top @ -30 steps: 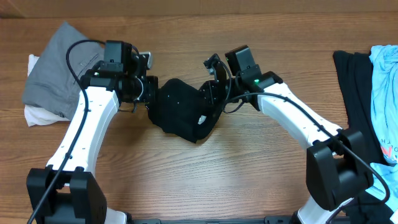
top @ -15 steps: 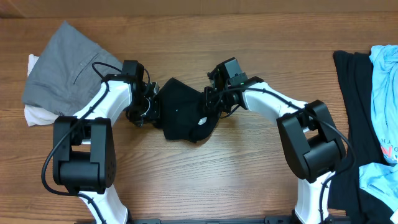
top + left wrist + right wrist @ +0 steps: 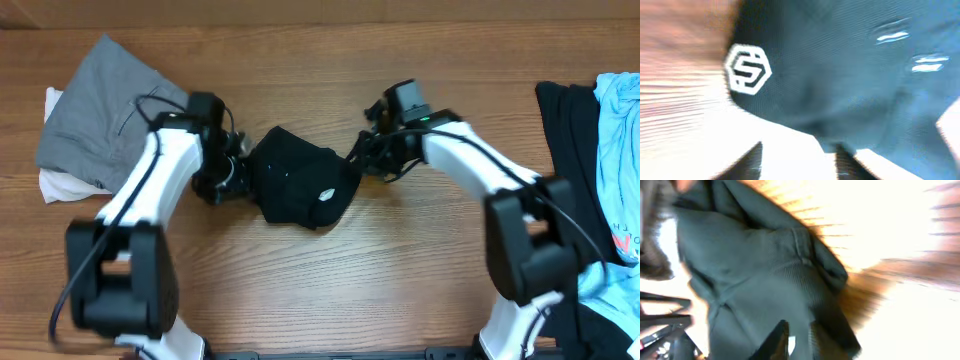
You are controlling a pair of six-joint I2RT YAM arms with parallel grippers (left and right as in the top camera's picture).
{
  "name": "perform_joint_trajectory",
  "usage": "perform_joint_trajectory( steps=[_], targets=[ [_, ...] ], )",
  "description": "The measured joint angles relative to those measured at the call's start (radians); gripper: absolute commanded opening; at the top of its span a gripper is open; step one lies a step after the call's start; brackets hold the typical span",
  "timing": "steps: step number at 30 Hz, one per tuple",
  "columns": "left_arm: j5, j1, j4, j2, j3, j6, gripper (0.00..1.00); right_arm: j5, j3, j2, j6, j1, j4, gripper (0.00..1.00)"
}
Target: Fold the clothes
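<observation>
Right gripper (image 3: 363,163) has pulled rightward off the crumpled black fabric T-shirt (image 3: 300,185), now to its left. The left gripper (image 3: 232,178), spread, sits nearer; the right is barely open.

Overhead cam top-down, wrist cams v. close, all share black tee (image 3: 300,185)

Only thing you can make out: a white hexagon S-style logo (image 3: 747,70) on the black T-shirt (image 3: 850,85), roughly 9 o'clock in the left wrist view.
</observation>
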Motion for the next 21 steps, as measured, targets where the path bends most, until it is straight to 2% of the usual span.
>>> perform_joint_trajectory(
  steps=[3,6,9,13,21],
  targets=[
    [-0.025,0.019,0.022,-0.112,0.035,0.003,1.00,0.007,0.000,-0.112,-0.053,-0.033,-0.056,0.43],
    [-0.039,0.045,0.065,-0.174,0.056,0.004,1.00,0.009,0.000,-0.224,-0.095,-0.047,-0.108,0.46],
    [-0.026,0.067,0.108,-0.156,0.060,0.011,1.00,0.003,0.000,-0.302,-0.129,-0.048,-0.166,0.46],
    [0.043,0.075,0.188,-0.039,0.060,0.025,1.00,-0.008,0.000,-0.350,-0.166,-0.047,-0.246,0.46],
    [0.300,0.077,0.308,0.251,0.066,0.045,1.00,-0.017,0.000,-0.356,-0.204,-0.047,-0.304,0.45]
  ],
)
